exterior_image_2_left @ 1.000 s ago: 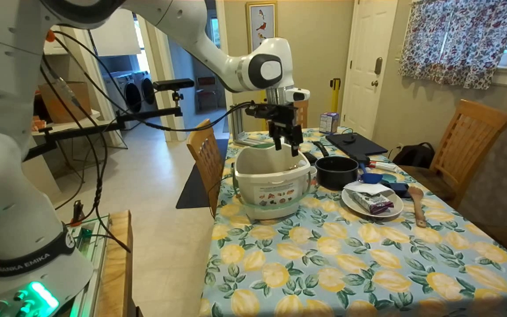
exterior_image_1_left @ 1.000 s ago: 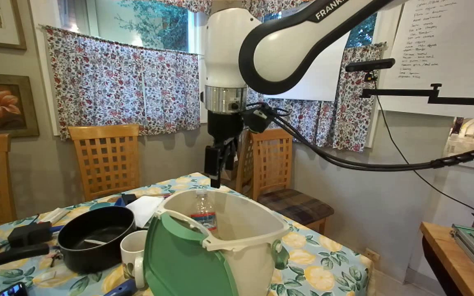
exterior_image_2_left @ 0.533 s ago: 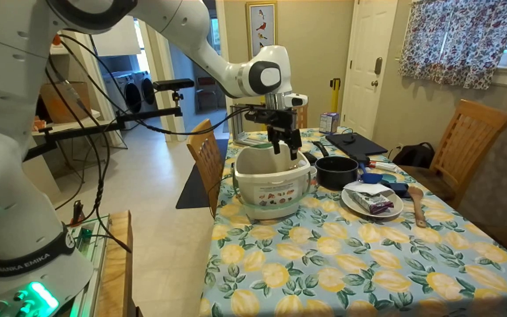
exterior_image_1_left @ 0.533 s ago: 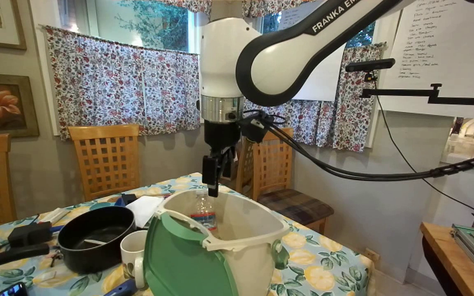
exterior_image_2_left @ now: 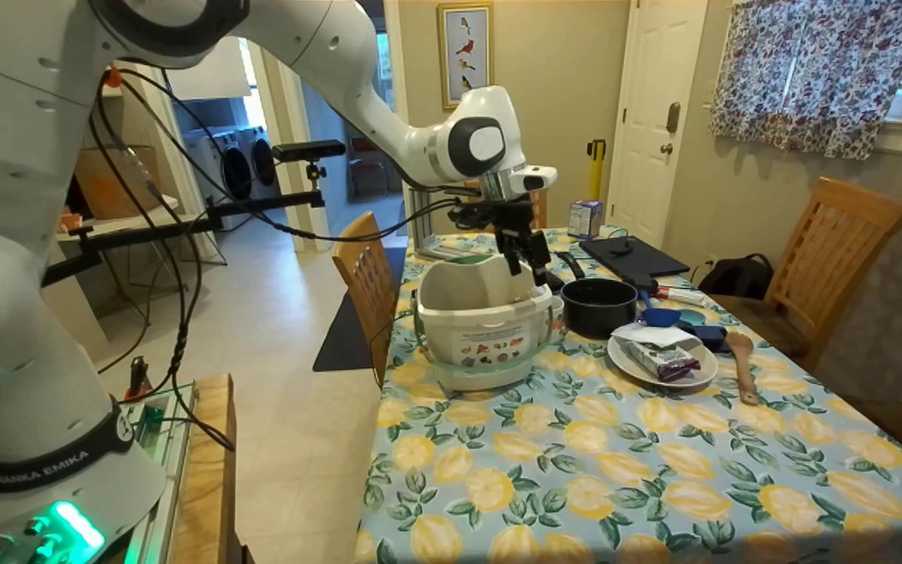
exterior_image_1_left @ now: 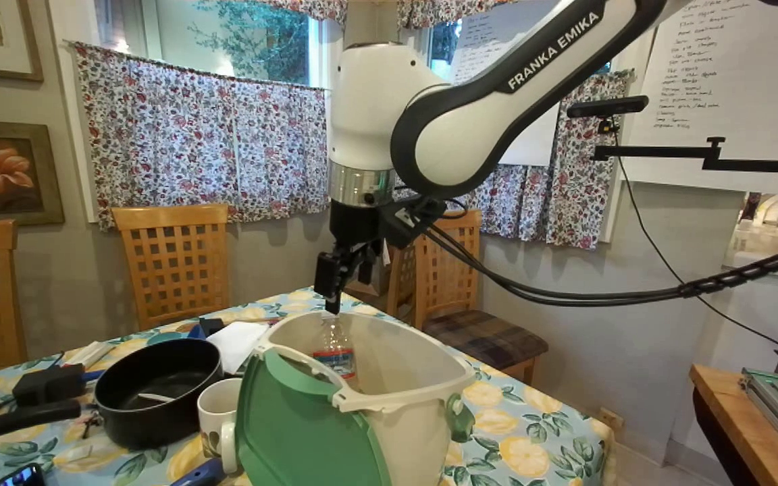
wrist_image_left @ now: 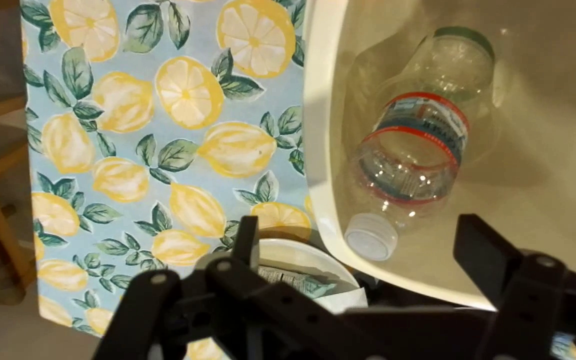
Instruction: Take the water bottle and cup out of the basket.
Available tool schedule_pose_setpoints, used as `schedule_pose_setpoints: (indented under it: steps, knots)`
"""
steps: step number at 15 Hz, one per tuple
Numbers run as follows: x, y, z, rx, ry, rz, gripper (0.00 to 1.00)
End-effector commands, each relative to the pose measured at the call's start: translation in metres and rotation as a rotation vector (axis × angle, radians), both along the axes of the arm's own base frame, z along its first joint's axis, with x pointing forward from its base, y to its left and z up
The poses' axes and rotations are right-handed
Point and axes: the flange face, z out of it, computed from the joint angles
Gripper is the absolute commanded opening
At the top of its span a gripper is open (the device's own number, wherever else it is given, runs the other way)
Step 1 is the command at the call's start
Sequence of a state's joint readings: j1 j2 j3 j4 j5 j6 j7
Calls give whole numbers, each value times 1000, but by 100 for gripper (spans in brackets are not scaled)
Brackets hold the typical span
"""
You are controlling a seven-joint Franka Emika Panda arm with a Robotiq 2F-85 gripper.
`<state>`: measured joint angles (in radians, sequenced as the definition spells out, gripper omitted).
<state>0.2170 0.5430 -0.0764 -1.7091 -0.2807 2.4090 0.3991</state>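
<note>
The clear water bottle [exterior_image_1_left: 336, 351] with a red and blue label leans inside the cream basket [exterior_image_1_left: 416, 432]. In the wrist view the bottle [wrist_image_left: 413, 155] lies against the basket's rim [wrist_image_left: 320, 125], its white cap towards my fingers. My gripper [wrist_image_left: 360, 232] is open and empty. In the exterior views my gripper [exterior_image_1_left: 347, 293] [exterior_image_2_left: 527, 274] hangs slightly tilted above the basket's rim, over the bottle's end. A white mug [exterior_image_1_left: 219, 405] stands on the table outside the basket, beside the green panel [exterior_image_1_left: 308, 425]. No other cup shows clearly in the basket.
A black pan [exterior_image_1_left: 159, 391] stands beside the mug. A white plate [exterior_image_2_left: 662, 368] with a packet and a wooden spoon [exterior_image_2_left: 742, 368] lie farther along the table. A box [exterior_image_2_left: 585, 219] and a black laptop-like slab [exterior_image_2_left: 635, 257] are at the far end.
My gripper has come down towards the basket, then shifted towards the pan side and tilted, now over the bottle's cap end. The bottle, basket and mug have not moved.
</note>
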Motion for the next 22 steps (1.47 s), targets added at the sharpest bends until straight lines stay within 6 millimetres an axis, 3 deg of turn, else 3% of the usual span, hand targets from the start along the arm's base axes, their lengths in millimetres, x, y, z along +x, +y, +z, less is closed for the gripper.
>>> schedule_pose_setpoints:
  steps: [1,16,17,18,22]
  knots:
    - [5,8,-17,-22,-64,-50,100]
    - [5,33,-46,-54,-106,-24,100]
    - [4,33,-49,-59,-94,-21,75]
    - [4,33,-51,-66,-89,-20,72]
    - [5,29,-52,-89,-79,-14,45]
